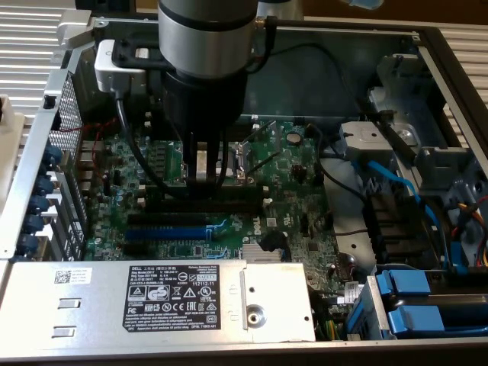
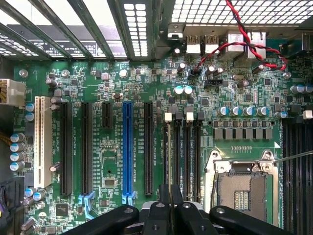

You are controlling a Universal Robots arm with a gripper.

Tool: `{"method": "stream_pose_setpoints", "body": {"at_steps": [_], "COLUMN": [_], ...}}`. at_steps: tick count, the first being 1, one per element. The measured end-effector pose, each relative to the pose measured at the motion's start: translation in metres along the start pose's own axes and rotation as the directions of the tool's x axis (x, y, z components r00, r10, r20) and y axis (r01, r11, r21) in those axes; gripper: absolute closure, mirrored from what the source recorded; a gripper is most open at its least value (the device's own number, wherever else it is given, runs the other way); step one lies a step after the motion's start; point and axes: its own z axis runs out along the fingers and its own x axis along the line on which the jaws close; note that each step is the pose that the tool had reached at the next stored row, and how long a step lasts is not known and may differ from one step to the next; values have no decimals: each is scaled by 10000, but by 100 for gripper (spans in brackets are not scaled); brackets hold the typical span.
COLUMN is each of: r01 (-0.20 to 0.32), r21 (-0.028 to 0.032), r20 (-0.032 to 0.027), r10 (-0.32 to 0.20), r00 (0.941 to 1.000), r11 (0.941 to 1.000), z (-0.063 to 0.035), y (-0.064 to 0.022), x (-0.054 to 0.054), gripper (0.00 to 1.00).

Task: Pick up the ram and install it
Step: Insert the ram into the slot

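The open computer case (image 1: 450,61) is taken up mostly by the green motherboard (image 1: 297,191). On it, the black memory slots (image 2: 187,156) are set between the blue expansion slot (image 2: 127,147) and the processor socket (image 2: 242,188).

The gripper (image 1: 200,181) is held low over those slots. Its fingers are closed on the ram (image 2: 170,192), which is seen edge-on as a thin strip and is judged not yet seated.

- **Alignment:** If the stick is not lined up with one slot, its edge may be pressed onto a slot wall or the board.
- **Tilt:** One end may be driven in alone, so the stick jams.
- **Grip:** Because so thin a board is pinched, it may slip or twist under load.
- **Cable:** The black cable (image 1: 126,141) hanging beside the gripper may be snagged on nearby parts.
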Motion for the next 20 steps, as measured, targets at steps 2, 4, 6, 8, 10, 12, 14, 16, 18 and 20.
{"method": "stream_pose_setpoints", "body": {"at_steps": [2, 4, 6, 8, 10, 12, 14, 16, 18, 20], "r01": [6, 19, 35, 53, 73, 88, 97, 99, 102, 103], "r21": [-6, -14, -19, -27, -43, -64, -85, -94, -101, -119], "r20": [0, -1, -1, -2, -3, -3, -1, 5, 11, 16], "r10": [-6, -19, -35, -53, -73, -88, -97, -99, -102, -103], "r00": [10000, 10000, 10000, 10000, 10000, 10000, 10000, 10000, 9999, 9999], "r11": [10000, 10000, 10000, 10000, 10000, 9999, 9999, 9999, 9999, 9999], "z": [0, 0, 0, 0, 0, 0, -1, -1, -1, -1], "y": [-1, -3, -5, -6, -9, -14, -18, -18, -21, -25], "x": [0, 0, 0, 0, -1, -1, 0, 0, 2, 4], "gripper": [88, 88, 88, 88, 88, 88, 88, 88, 88, 88]}}
